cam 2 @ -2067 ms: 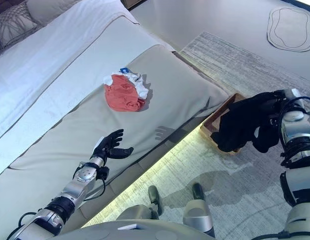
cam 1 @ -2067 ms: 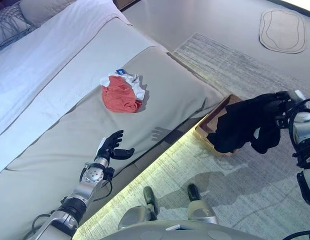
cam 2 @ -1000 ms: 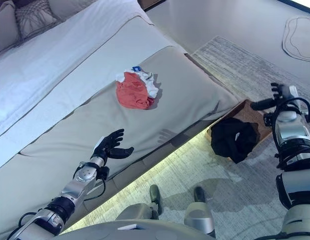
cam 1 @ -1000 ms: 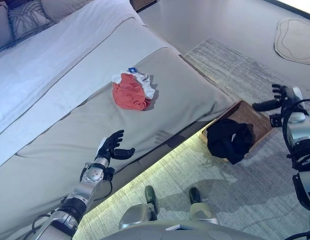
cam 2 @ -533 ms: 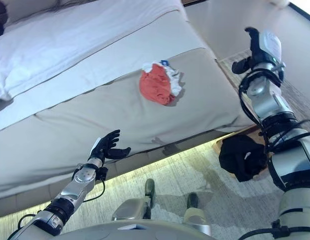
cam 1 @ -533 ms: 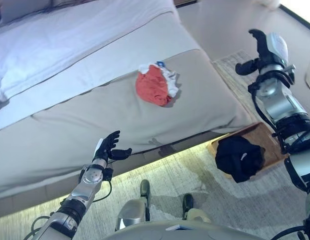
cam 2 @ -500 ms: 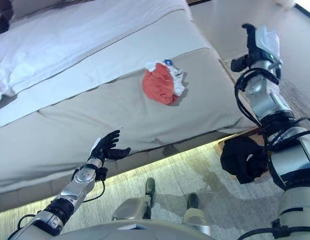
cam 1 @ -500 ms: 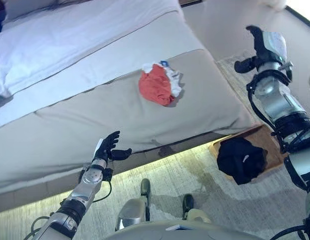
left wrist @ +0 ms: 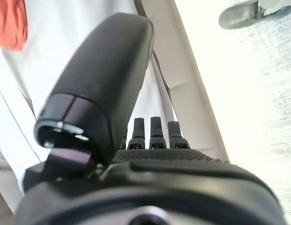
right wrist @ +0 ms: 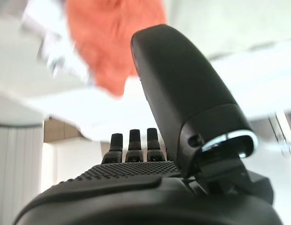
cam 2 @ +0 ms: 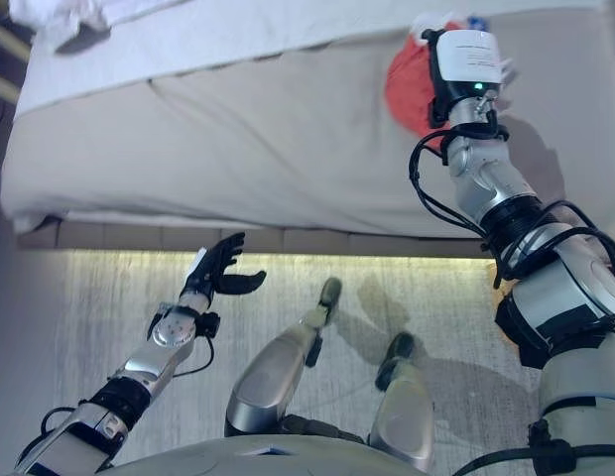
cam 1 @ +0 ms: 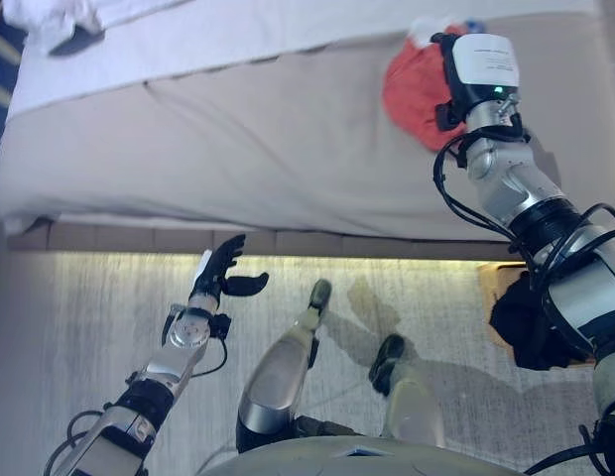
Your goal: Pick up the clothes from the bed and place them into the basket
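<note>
A crumpled red and white garment (cam 1: 415, 87) lies on the bed (cam 1: 238, 139). Above it we hold our right hand (right wrist: 150, 140), fingers straight, empty. Our left hand (cam 1: 220, 275) hangs open over the floor. Dark clothes (cam 1: 526, 322) fill the basket (cam 1: 489, 288).

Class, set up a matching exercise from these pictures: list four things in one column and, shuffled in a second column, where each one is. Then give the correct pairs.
Things
1. red garment
2. black garment
3. left hand
4. right hand

Places
A. in the basket on the rug
B. stretched out over the bed, next to the red cloth
C. lying on the beige bed cover
D. held open above the rug, beside the bed

Pairs: 1-C, 2-A, 3-D, 4-B
</note>
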### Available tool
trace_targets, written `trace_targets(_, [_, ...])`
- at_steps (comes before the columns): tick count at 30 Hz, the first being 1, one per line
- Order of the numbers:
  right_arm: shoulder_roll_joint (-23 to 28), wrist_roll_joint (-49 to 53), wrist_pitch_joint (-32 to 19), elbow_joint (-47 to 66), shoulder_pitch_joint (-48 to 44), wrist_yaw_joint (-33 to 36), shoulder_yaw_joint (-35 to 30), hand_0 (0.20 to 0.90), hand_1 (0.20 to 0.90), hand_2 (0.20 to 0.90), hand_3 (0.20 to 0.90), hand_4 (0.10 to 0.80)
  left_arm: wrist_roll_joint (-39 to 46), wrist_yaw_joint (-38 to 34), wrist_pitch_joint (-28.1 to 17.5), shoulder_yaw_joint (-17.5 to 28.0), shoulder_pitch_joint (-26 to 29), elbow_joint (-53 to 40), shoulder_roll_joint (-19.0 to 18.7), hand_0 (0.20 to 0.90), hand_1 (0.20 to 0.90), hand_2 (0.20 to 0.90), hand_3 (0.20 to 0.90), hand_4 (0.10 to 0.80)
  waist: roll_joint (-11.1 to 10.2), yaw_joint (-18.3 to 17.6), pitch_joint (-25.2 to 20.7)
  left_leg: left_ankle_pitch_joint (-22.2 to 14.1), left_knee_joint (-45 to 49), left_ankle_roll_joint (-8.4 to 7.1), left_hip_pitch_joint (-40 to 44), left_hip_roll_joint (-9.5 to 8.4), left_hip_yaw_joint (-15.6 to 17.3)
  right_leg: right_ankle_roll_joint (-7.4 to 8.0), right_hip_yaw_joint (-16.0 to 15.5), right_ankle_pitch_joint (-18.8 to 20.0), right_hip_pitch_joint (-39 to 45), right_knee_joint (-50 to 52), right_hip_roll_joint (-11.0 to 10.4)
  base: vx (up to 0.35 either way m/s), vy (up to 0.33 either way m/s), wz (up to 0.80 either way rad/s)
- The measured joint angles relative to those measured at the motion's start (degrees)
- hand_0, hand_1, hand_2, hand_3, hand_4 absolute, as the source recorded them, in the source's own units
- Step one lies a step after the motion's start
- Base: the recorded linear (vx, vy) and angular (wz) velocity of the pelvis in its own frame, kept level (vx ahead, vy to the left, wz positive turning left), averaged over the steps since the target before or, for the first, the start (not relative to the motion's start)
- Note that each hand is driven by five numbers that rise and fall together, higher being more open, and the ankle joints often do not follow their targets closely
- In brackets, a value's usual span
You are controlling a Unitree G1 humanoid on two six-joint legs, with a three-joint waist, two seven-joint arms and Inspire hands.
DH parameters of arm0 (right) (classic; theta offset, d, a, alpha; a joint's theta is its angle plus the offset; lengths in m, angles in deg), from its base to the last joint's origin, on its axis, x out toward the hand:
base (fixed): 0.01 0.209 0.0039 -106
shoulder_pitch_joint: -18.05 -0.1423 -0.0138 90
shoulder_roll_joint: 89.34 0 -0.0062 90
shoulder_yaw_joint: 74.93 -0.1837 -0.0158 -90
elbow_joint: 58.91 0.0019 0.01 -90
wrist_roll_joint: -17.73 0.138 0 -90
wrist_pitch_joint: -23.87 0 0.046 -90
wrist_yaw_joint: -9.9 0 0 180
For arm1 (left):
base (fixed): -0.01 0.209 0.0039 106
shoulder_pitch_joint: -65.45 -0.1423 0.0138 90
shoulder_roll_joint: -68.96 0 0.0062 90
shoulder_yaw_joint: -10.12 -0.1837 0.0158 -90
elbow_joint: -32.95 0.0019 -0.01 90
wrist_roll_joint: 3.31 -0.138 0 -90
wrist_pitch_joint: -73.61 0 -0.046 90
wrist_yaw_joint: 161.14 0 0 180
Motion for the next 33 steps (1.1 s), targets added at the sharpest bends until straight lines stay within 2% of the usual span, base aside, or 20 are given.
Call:
trace_targets(2, [-1.37,1.03,1.42,-1.71,0.03,-0.3,0.27,0.9,0.9,0.9,0.9,0.8,0.02,0.13,-0.12,0.01,0.18,-0.26,-0.69,0.9,0.9,0.9,0.9,0.8,0.01,0.82,0.41,-0.71,1.77,0.53,-1.37,-0.87,0.01,0.13,-0.08,-0.81,-1.27,1.94,-1.09,0.044,0.02,0.16])
trace_targets(5, [-1.99,0.91,1.94,-2.17,-0.06,-0.42,0.27,0.9,0.9,0.9,0.9,0.8,0.03,0.08,-0.17,-0.01,-0.25,-0.6,-1.68,0.9,0.9,0.9,0.9,0.8,0.0,1.76,0.43,-3.08,7.36,1.25,-5.09,-1.29,0.5,-0.03,0.2,-1.35,-3.56,4.55,-1.36,0.056,-0.006,-0.01])
trace_targets(8, [-2.0,0.91,2.05,-4.2,-0.74,-0.9,0.27,0.9,0.9,0.9,0.9,0.8,0.21,-0.04,-0.83,-0.14,-0.76,-2.66,-1.86,0.9,0.9,0.9,0.9,0.8,0.03,1.86,0.47,-4.31,11.22,1.88,-7.93,-1.81,0.35,-0.8,0.5,-2.05,-6.04,7.89,-1.91,0.001,0.016,0.03])
trace_targets(11, [-2.21,0.24,1.96,-10.51,-3.89,-1.93,2.04,0.9,0.9,0.9,0.9,0.8,0.5,-0.54,-2.45,-0.91,-0.63,-4.38,-2.08,0.9,0.9,0.9,0.9,0.8,0.05,1.97,0.47,-5.26,15.04,1.87,-12.04,-1.91,0.75,-0.71,1.31,-3.26,-9.56,10.49,-2.06,-0.004,0.022,-0.02])
trace_targets(16, [-1.1,-4.36,3.84,-16.81,-7.11,-4.22,4.3,0.9,0.9,0.9,0.9,0.8,2.4,-1.06,-4.7,-1.35,-2.81,-8.12,-3.12,0.9,0.9,0.9,0.9,0.8,0.2,2.25,0.52,-7.06,21.13,1.63,-19.37,-1.92,0.72,-1.53,1.81,-4.59,-16.52,16.03,-2.68,-0.012,0.007,0.01])
trace_targets(21, [-0.56,-8.43,6.88,-20.36,-11.3,-7.62,8.4,0.9,0.9,0.9,0.9,0.8,3.76,-0.91,-6.07,-1.24,-7.51,-11.4,-6.02,0.9,0.9,0.9,0.9,0.8,0.66,2.84,0.61,-7.78,25.42,1.47,-25.56,-2.1,0.82,-1.9,3.04,-5.62,-23.04,21.03,-3.14,-0.036,0.013,0.01])
trace_targets(25, [0.06,-8.56,8.62,-23.11,-14.5,-8.81,8.69,0.9,0.9,0.9,0.9,0.8,4.99,-0.71,-6.36,-1.08,-10.89,-14.37,-6.75,0.9,0.9,0.9,0.9,0.8,1.15,3.49,0.68,-7.8,27.31,1.44,-29.18,-2.21,0.84,-1.91,3.59,-5.64,-26.86,23.22,-3.26,-0.008,0.008,0.0])
trace_targets(33, [3.37,-8.13,8.72,-24.05,-18.43,-9.08,9.97,0.9,0.9,0.9,0.9,0.8,6.74,0.31,-7.49,1.11,-13.28,-20.2,-8.15,0.9,0.9,0.9,0.9,0.8,1.28,4.6,0.66,-7.82,29.72,1.44,-33.17,-2.87,1.03,-1.94,4.81,-5.65,-31.21,26.33,-3.4,-0.003,0.007,0.01])
